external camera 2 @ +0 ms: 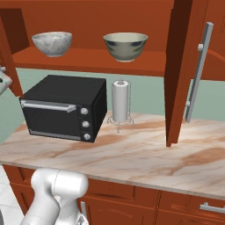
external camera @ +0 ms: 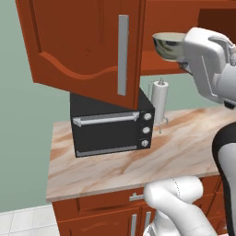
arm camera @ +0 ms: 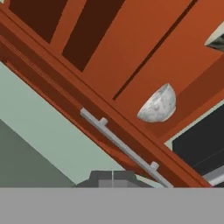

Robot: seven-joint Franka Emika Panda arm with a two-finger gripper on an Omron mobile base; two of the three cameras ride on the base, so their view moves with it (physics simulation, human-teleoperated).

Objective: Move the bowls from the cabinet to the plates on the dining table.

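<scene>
Both bowls, marble bowl (external camera 2: 52, 43) upper left and patterned bowl (external camera 2: 125, 45) center, sit on the open cabinet (external camera 2: 92, 59) shelf; the clenched, empty gripper (arm camera: 113, 180) should probably open before reaching in.

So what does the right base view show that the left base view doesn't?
The right base view alone shows the marble bowl on the cabinet shelf and the right cabinet door swung open. The left base view alone shows the left cabinet door open over the oven, and the robot's white arm raised beside the patterned bowl. Both show that patterned bowl, the black oven, the paper towel holder and the marble counter.
</scene>
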